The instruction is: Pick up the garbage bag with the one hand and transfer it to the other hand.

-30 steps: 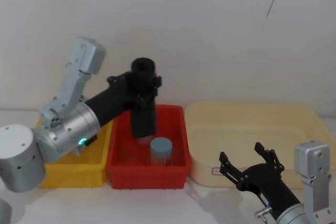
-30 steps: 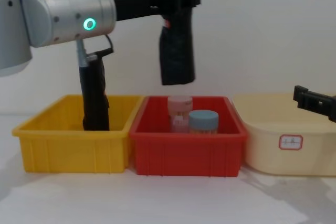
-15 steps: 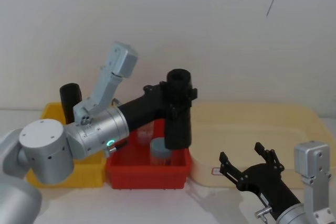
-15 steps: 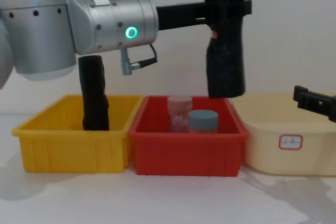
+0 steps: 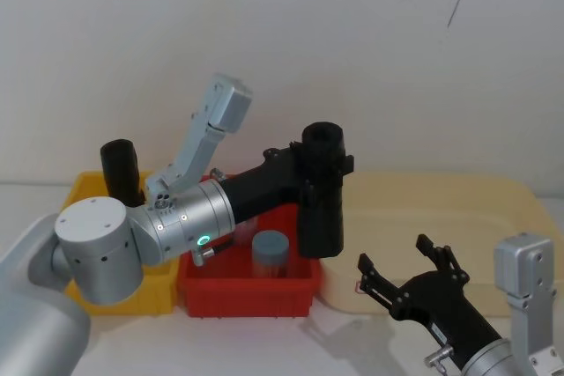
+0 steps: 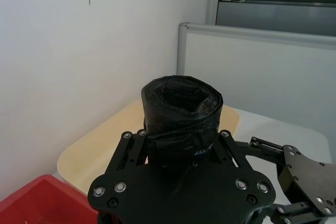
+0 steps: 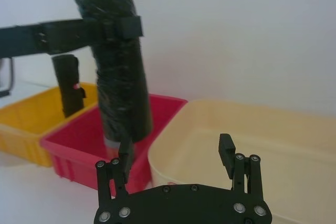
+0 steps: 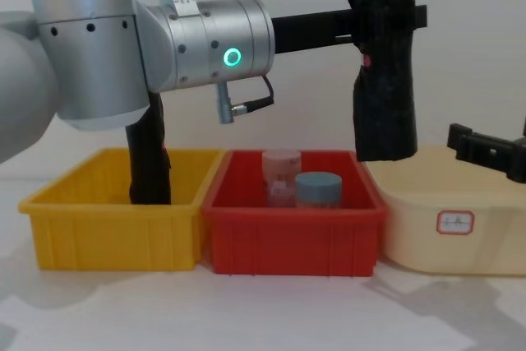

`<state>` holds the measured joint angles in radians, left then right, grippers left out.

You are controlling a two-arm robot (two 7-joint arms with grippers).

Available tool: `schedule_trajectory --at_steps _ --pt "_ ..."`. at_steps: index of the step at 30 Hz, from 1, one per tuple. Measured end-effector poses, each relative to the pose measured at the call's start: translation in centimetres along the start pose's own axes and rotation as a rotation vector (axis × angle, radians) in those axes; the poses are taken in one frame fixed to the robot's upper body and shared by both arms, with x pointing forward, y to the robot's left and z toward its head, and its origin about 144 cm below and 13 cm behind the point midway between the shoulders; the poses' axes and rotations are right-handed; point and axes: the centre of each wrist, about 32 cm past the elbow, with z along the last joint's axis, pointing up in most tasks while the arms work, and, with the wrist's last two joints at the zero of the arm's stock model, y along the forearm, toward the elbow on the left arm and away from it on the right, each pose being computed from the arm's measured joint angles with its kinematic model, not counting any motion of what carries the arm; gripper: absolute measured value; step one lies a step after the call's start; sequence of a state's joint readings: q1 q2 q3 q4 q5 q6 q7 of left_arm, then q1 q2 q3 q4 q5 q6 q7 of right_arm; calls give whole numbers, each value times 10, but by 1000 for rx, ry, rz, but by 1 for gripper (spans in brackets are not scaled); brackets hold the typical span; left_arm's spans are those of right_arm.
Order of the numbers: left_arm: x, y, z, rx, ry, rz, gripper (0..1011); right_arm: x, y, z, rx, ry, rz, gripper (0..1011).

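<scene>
Centre frame: garbage bag [image 5: 319, 217], upright, clamped near its top by left gripper [image 5: 322, 163]; right gripper [image 5: 394, 258] lower right, spread wide, empty.

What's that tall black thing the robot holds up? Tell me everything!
It's a bag, a tall black roll of crinkly plastic with a small red mark. It hangs nearly upright in the air, clamped near its top by the left end effector, above where the red bin meets the cream tub. Nothing else touches it.
</scene>
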<state>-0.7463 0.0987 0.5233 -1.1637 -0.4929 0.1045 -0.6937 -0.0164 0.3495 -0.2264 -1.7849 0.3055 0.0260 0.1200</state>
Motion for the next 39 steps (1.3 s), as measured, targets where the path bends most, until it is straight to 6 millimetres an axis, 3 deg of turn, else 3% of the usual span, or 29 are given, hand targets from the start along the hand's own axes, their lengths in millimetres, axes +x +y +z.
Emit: schedule_trajectory --at_steps 22,39 --pt "0 -6 -2 0 13 -26 402 -2 11 18 4 73 185 1000" --pt "1 -7 -2 0 16 -30 402 -9 31 18 -43 -6 214 1000"
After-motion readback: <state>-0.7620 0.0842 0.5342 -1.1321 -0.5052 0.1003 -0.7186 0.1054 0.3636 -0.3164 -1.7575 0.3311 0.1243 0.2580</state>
